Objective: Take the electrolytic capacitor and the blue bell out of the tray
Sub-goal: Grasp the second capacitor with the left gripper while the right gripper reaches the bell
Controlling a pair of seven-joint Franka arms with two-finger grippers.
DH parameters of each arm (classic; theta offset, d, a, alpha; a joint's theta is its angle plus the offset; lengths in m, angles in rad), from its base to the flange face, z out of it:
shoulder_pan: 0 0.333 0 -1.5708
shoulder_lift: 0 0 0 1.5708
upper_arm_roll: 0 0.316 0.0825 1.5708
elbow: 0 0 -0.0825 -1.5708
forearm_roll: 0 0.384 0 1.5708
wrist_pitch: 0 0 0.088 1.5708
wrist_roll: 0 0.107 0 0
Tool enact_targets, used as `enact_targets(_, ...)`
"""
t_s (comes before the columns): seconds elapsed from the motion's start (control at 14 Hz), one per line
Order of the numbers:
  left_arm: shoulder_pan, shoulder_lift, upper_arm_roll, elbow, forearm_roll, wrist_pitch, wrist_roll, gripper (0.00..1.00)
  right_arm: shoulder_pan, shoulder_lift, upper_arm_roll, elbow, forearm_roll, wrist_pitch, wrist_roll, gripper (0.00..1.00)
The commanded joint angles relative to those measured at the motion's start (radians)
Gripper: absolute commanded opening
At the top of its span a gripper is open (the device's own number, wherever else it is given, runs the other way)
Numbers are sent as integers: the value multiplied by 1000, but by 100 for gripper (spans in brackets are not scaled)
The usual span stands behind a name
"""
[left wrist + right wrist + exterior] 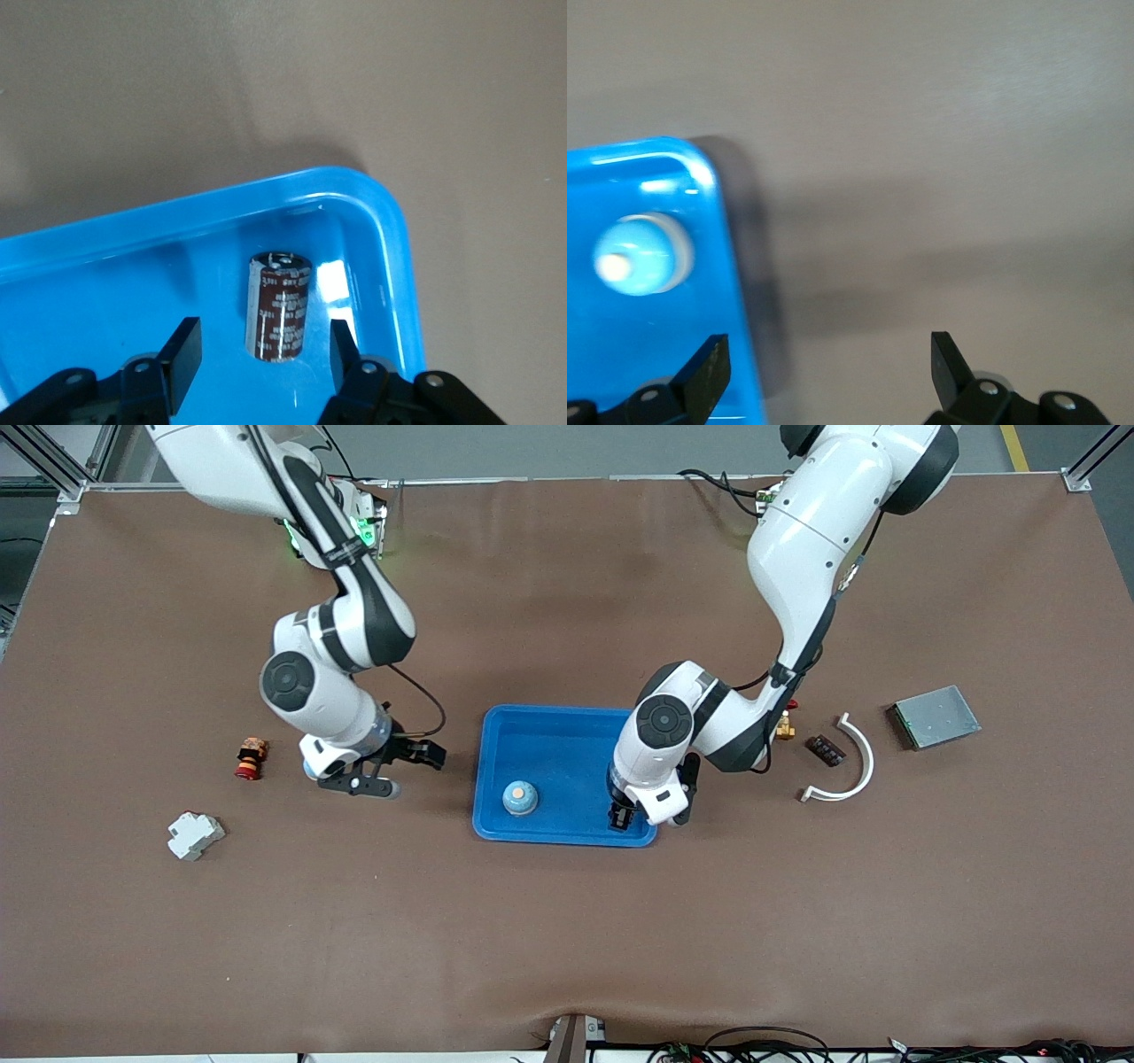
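Left gripper [261, 354] parted around glossy brown cylindrical capacitor [279, 306] in smooth blue tray [390, 230]; right gripper [828, 367] released.

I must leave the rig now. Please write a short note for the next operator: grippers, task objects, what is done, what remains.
Left gripper: open, low in the tray, fingers either side of the electrolytic capacitor, not gripping yet.
Right gripper: open, empty, moving over the table beside the tray.
Blue bell: in the tray, near the edge closest to the front camera.
Done: nothing removed.
Left: take out both capacitor and bell.
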Motion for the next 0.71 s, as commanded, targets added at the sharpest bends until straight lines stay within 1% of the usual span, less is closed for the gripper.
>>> enact_targets(0.0, -18, 18, 16, 27, 12, 1, -21, 65, 60, 74, -10, 114, -30, -27, 164, 100)
enact_targets(0.14, -18, 27, 16, 27, 12, 3, -23, 63, 88, 122, -8, 165, -82, -24, 192, 100)
enact_targets(0.21, -18, 30, 16, 27, 12, 3, -23, 62, 103, 148, -8, 193, -92, -24, 232, 100)
enact_targets(0.29, -18, 35, 16, 27, 12, 6, -23, 59, 128, 173, -11, 228, -111, -27, 284, 100)
enact_targets(0.36, -18, 37, 16, 27, 13, 13, -23, 57, 136, 194, -11, 255, -140, -31, 321, 100)
enact_targets(0.43, -18, 43, 16, 27, 13, 18, -23, 54, 137, 211, -10, 283, -149, -35, 349, 100)
enact_targets(0.5, -20, 44, 16, 27, 13, 20, -21, 44, 145, 233, -10, 314, -151, -39, 378, 100)
enact_targets(0.57, -21, 43, 16, 27, 15, 18, -15, 27, 157, 259, -10, 343, -155, -48, 404, 100)
enact_targets(0.64, -23, 40, 16, 27, 24, 18, -12, 8, 168, 282, -11, 375, -157, -53, 419, 100)
